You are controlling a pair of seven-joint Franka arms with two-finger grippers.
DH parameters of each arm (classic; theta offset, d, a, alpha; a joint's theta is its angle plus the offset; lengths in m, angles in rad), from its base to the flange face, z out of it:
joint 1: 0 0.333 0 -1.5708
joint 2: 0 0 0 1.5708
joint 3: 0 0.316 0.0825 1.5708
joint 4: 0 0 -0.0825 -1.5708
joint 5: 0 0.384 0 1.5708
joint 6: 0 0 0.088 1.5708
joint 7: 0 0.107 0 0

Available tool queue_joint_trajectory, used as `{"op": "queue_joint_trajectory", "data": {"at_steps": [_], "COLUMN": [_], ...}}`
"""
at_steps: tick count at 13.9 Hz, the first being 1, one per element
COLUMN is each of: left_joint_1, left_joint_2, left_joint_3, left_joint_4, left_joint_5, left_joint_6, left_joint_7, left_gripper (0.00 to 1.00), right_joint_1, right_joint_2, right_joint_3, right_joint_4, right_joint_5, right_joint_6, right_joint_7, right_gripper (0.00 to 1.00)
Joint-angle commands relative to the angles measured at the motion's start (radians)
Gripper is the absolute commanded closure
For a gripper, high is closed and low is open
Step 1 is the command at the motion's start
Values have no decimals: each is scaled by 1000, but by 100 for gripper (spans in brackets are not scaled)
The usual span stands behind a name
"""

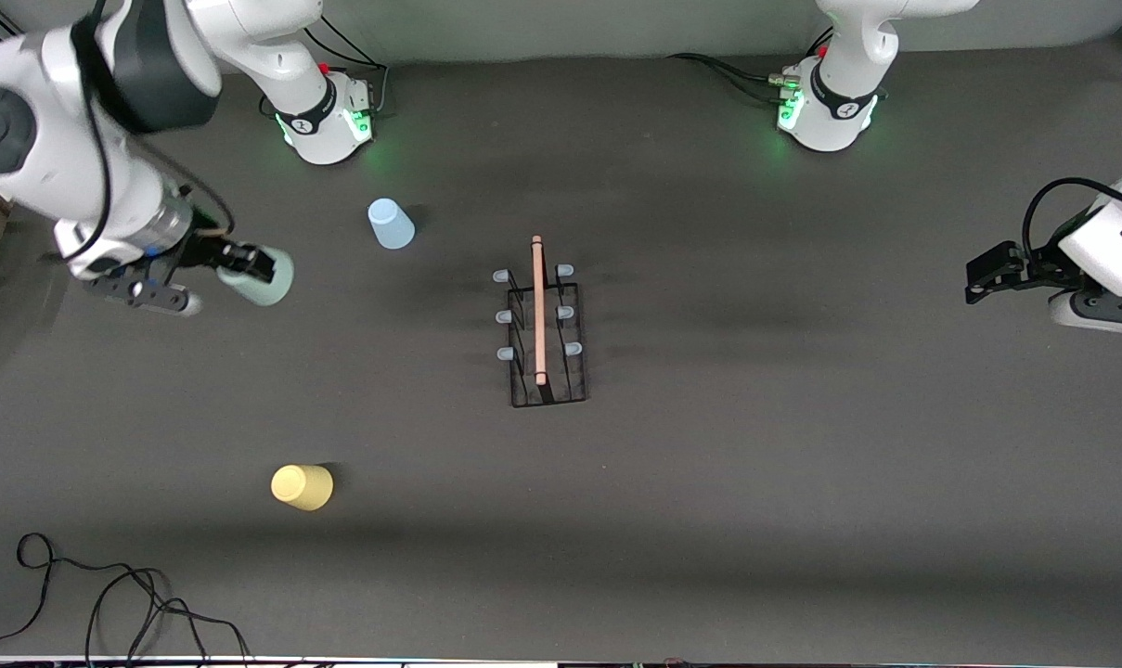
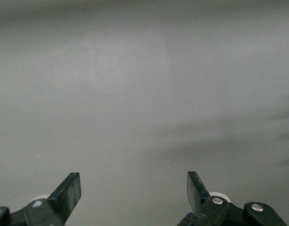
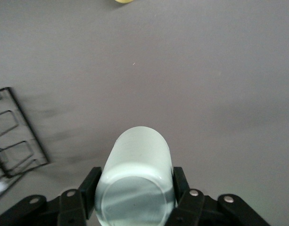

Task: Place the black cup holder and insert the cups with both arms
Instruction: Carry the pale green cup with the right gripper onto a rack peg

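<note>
The black cup holder [image 1: 547, 334] stands mid-table, its wooden rod handle [image 1: 538, 311] along the top and pale-capped pegs on both sides; its wire edge shows in the right wrist view [image 3: 14, 136]. My right gripper [image 1: 245, 263] is shut on the pale green cup [image 1: 265, 280], held upside down in the air above the table at the right arm's end; the cup fills the fingers in the right wrist view [image 3: 137, 174]. The pale blue cup [image 1: 391, 224] stands upside down. The yellow cup [image 1: 303, 486] lies nearer the front camera. My left gripper [image 1: 986, 276] is open and empty, waiting.
A black cable [image 1: 106, 594] lies coiled on the table near the front edge at the right arm's end. The left wrist view shows only bare grey table between the open fingers [image 2: 69, 190]. The arm bases [image 1: 328, 116] stand along the table's edge.
</note>
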Motion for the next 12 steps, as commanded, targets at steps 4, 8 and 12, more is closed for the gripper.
{"op": "queue_joint_trajectory", "data": {"at_steps": [4, 8, 12], "left_joint_1": [2, 11, 8], "left_joint_2": [-26, -28, -23], "left_joint_3": [-1, -4, -4], "left_joint_4": [-33, -32, -33], "left_joint_5": [3, -26, -26], "left_joint_6": [17, 15, 14], "left_joint_7": [-13, -13, -11], "left_gripper": [0, 0, 0], "right_joint_1": [314, 457, 460], "right_joint_2": [67, 170, 236], "right_joint_3": [0, -2, -2], "right_joint_4": [45, 50, 38], "right_joint_5": [118, 105, 79], "right_joint_6": [96, 248, 328], "right_joint_7": [666, 917, 925], "right_gripper": [95, 95, 95]}}
